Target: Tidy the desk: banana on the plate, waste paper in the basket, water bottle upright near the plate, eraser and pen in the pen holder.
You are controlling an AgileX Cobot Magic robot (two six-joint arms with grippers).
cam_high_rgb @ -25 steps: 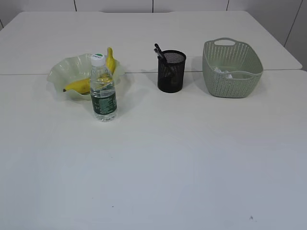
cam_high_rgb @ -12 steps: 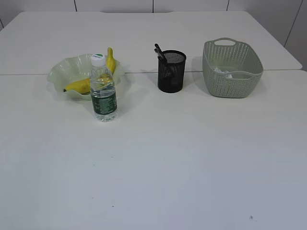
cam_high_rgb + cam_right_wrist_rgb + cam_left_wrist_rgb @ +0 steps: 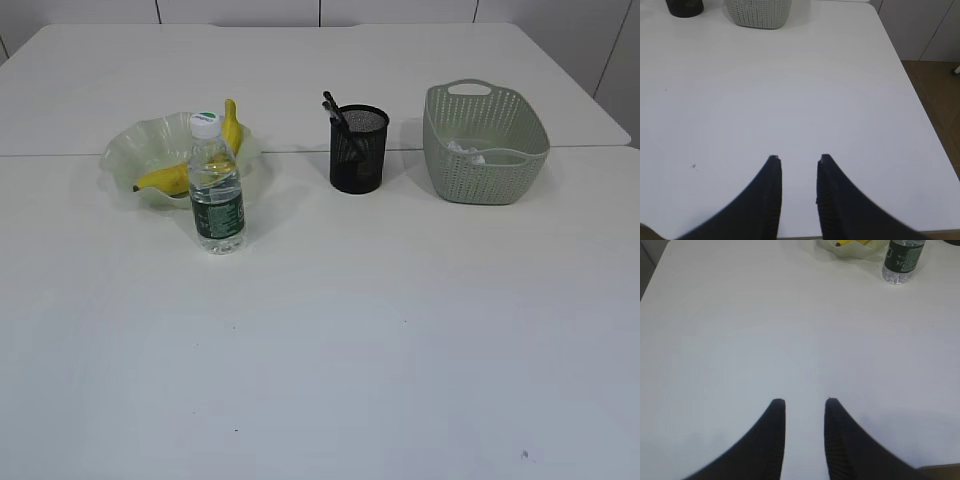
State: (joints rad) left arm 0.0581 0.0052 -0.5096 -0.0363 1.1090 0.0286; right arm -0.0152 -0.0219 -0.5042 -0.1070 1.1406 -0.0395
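Bench point(image 3: 400, 330): you see a big white top, and all the things sit along its far part.
Plate point(image 3: 125, 150): the pale green wavy dish is at the far left of the bench.
Banana point(image 3: 165, 178): it lies in the plate, yellow and curved, with one end poking up past the far rim.
Water bottle point(image 3: 216, 190): it stands upright just in front of the plate (white cap on top, dark green label low down). You can also spot it at the top of the left wrist view.
Pen holder point(image 3: 358, 150): the black mesh cup stands in the middle, between the plate and the basket.
Pen point(image 3: 334, 109): a dark pen leans in the pen holder, its end sticking out to the left.
Eraser: you cannot see it anywhere; the mesh hides what is down in the cup.
Basket point(image 3: 485, 175): the sage green basket sits on the right, well apart from the pen holder.
Waste paper point(image 3: 466, 152): a small white crumpled bit shows inside the basket.
Left pincer point(image 3: 805, 407): its two dark fingers are spread a little with nothing between them, above bare bench.
Right pincer point(image 3: 797, 162): the same for you here, spread a little and holding nothing (the basket is far up at the top of that view).
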